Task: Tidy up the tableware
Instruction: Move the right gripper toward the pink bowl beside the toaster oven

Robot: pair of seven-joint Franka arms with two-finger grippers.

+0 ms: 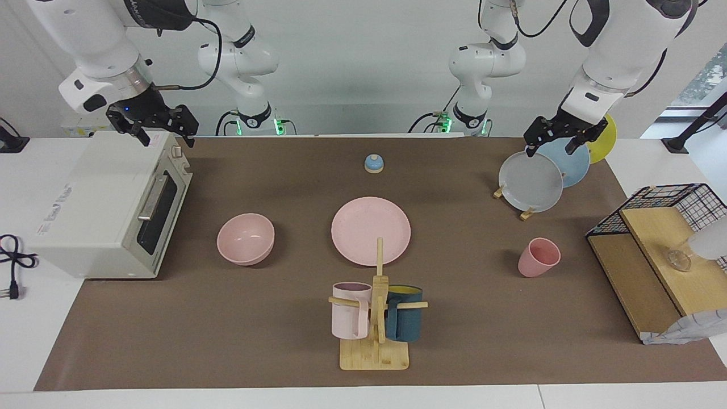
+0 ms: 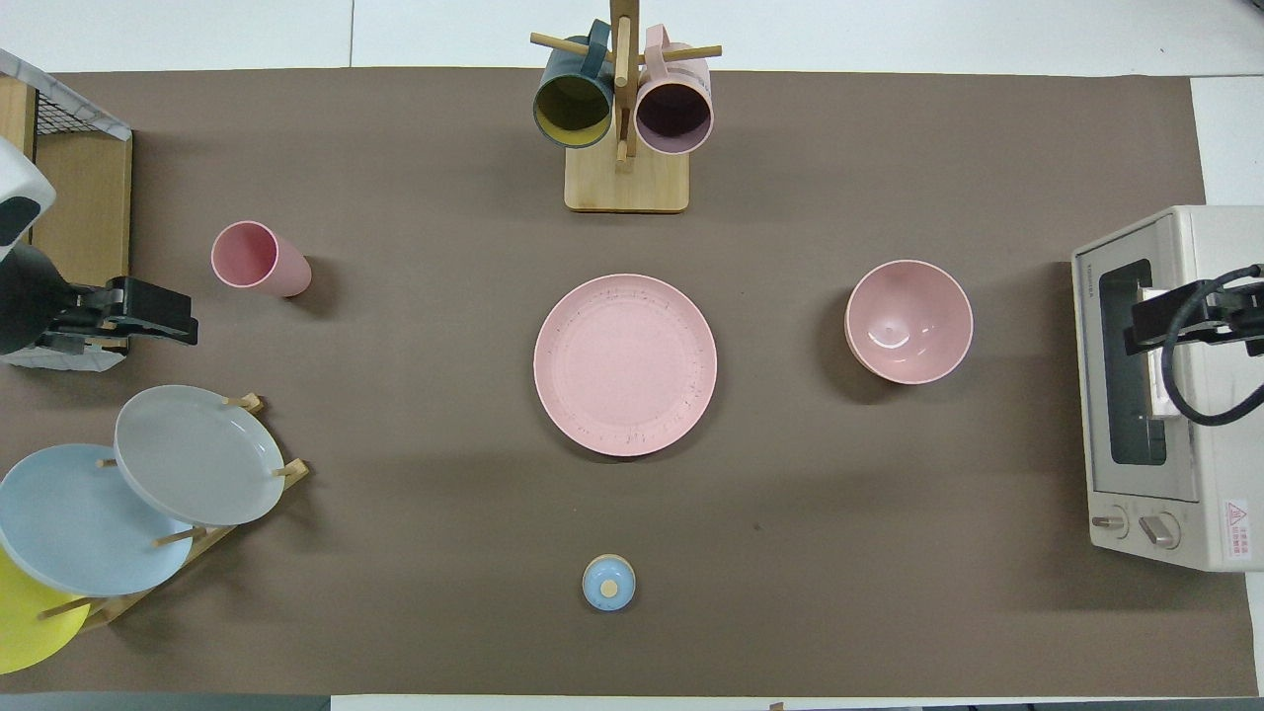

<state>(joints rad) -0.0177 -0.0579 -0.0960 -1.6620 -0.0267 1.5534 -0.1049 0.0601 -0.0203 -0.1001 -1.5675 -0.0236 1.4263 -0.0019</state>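
Work surface: white table [image 1: 284, 397] covered by a brown mat [image 1: 227, 341] that runs nearly its full length; pale wall at the robots' end.

Pink plate [image 1: 371, 230] lies flat at mat centre. Pink bowl [image 1: 245, 238] stands upright beside it toward the right arm's end, apart from the plate. Pink cup [image 1: 538, 257] stands upright toward the left arm's end, well apart from the plate, mouth up. None of the three touch each other or a gripper.

Mug tree [image 1: 377, 318], wooden, stands farther from the robots than the plate; a pale pink mug [image 1: 351, 309] and a dark blue mug [image 1: 404, 312] hang on its pegs. Small blue bell [image 1: 374, 163] sits nearer to the robots than the plate.

Toaster oven [image 1: 108, 210], white, at the right arm's end of the table, door shut. Plate rack [image 1: 525, 215] at the left arm's end holds a grey plate [image 1: 531, 182], a blue plate [image 1: 571, 162] and a yellow plate [image 1: 603, 139], all tilted on edge. Wire-and-wood shelf [image 1: 653, 250] stands at the left arm's end, farther from the robots than the rack.

Right gripper [image 1: 164, 136] hangs over the toaster oven's top, fingers spread apart, holding nothing. Left gripper [image 1: 551, 145] hangs beside the plate rack, fingers parted, nothing between them. Both arms wait.
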